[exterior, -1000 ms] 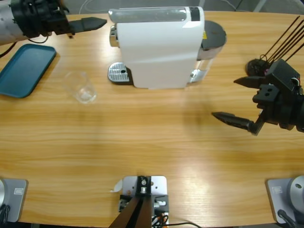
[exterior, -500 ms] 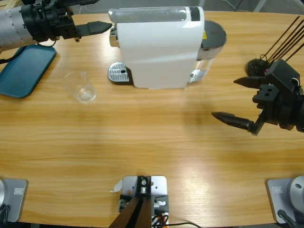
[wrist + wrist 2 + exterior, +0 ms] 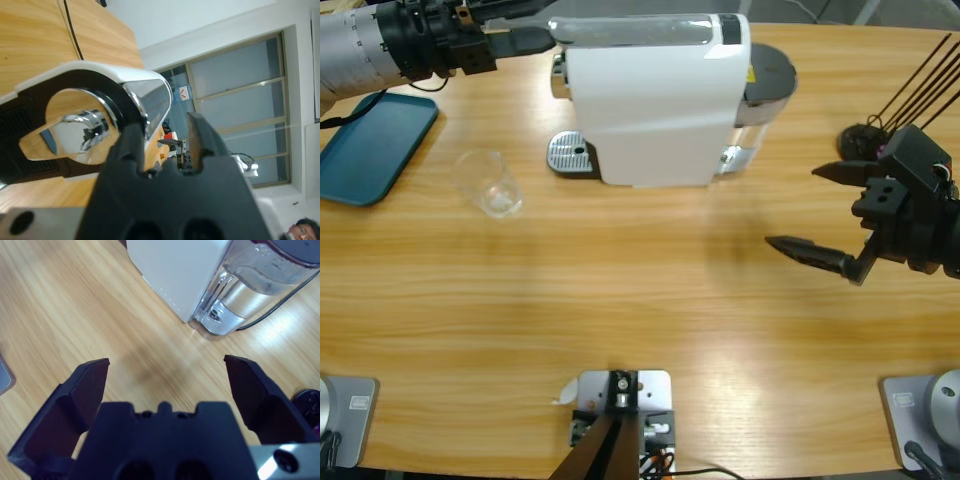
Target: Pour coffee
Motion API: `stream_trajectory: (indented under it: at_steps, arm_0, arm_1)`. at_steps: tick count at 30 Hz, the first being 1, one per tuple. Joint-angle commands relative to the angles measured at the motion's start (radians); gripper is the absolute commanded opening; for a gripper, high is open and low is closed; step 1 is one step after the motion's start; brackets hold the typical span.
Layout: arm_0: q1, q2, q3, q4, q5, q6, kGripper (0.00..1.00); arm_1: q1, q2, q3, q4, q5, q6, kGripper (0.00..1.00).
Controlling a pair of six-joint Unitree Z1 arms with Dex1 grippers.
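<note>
No coffee shows in any view. A clear tumbler (image 3: 492, 185) stands on the table, left of the white coffee machine (image 3: 650, 110) and its drip grate (image 3: 570, 155). My left gripper (image 3: 545, 25) is at the machine's top left end. In the left wrist view its jaws (image 3: 165, 130) stand narrowly apart, with only an open gap showing between them. My right gripper (image 3: 792, 207) hovers wide open over bare table to the right of the machine (image 3: 175, 270), holding nothing (image 3: 166, 365).
A blue tray (image 3: 370, 145) lies at the far left edge. The machine's clear water tank (image 3: 260, 290) sits at its right end, with a cable behind. A small black holder with thin black sticks (image 3: 865, 140) stands at the right edge, close to the right gripper.
The left arm has moved right and a little up, bringing its jaws onto the machine's top left end. The right arm and the tumbler have not moved.
</note>
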Motion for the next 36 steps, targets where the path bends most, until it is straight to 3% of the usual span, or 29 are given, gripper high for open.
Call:
stream_trajectory:
  at_steps: [1,13,28,30,33,36]
  arm_0:
    - [-0.008,0.023,0.032,-0.047,0.052,-0.012,0.0]
    - [-0.03,-0.025,-0.028,-0.025,0.068,-0.032,0.0]
    - [-0.071,-0.176,-0.119,0.158,0.125,-0.018,0.0]
    - [-0.086,-0.235,-0.141,0.263,0.152,0.053,0.0]
    - [-0.099,-0.369,-0.211,0.552,0.275,0.243,0.0]
    - [-0.166,-0.484,-0.397,1.002,0.47,0.537,0.0]
  arm_1:
    - [0.0,0.026,0.013,0.006,0.001,-0.009,1.0]
    - [0.0,0.031,0.013,0.006,0.0,-0.009,1.0]
    - [0.0,0.034,0.012,0.007,0.0,-0.009,1.0]
    - [0.0,0.034,0.012,0.008,0.0,-0.009,1.0]
    - [0.0,0.036,0.012,0.008,0.0,-0.009,1.0]
    - [0.0,0.036,0.012,0.008,0.0,-0.009,1.0]
